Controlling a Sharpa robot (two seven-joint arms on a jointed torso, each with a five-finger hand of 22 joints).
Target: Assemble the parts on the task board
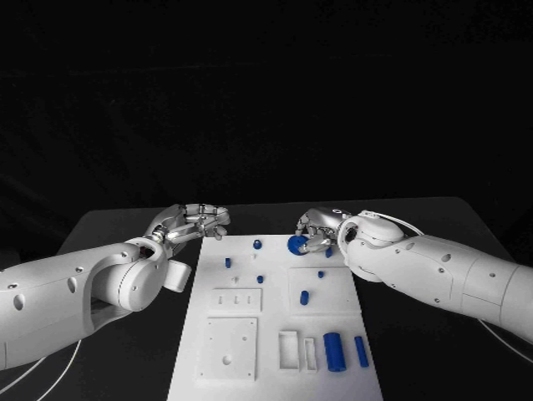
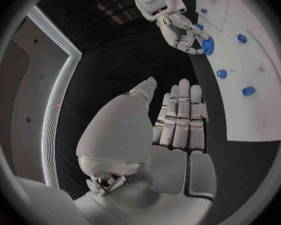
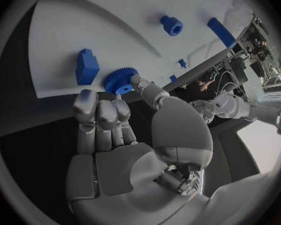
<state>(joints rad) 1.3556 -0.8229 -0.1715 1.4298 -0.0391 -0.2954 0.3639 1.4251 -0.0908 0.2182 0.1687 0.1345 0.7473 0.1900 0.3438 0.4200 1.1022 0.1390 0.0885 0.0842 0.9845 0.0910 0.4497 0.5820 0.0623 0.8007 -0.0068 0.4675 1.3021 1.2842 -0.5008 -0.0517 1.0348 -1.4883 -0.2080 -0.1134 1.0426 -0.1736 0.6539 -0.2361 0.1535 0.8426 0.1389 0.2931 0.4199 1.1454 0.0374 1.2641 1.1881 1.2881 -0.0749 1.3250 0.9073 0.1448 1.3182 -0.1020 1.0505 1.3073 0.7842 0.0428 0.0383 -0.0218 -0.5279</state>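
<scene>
From the head camera I see a black table (image 1: 122, 225) under a dark, unlit backdrop, with the white task board (image 1: 279, 334) lying lengthwise down the middle toward me. On the board I count about seven loose or standing blue parts: a small peg (image 1: 256, 244) at the far end, three tiny studs (image 1: 260, 279) further in, a block (image 1: 304, 296) right of centre, and at the near end a thick cylinder (image 1: 333, 352) beside a slimmer rod (image 1: 361, 352). My left hand (image 1: 192, 224) sits at the board's far left corner, just off the edge, fingers apart and holding nothing. My right hand (image 1: 318, 229) is over the far right part of the board, pinching a round blue gear (image 1: 298, 244) at its fingertips. Through the left wrist camera, the left hand (image 2: 178, 125) has its fingers extended side by side with nothing in them, above bare black table, the board (image 2: 253, 100) off to one side; across from it the right hand (image 2: 184, 32) holds the gear (image 2: 207, 45). Through the right wrist camera, the right hand (image 3: 115, 130) grips the toothed gear (image 3: 120, 81) just above the board (image 3: 84, 30), close beside the block (image 3: 87, 66); a short collar piece (image 3: 172, 25) and a rod (image 3: 220, 32) lie further along the white surface.
</scene>
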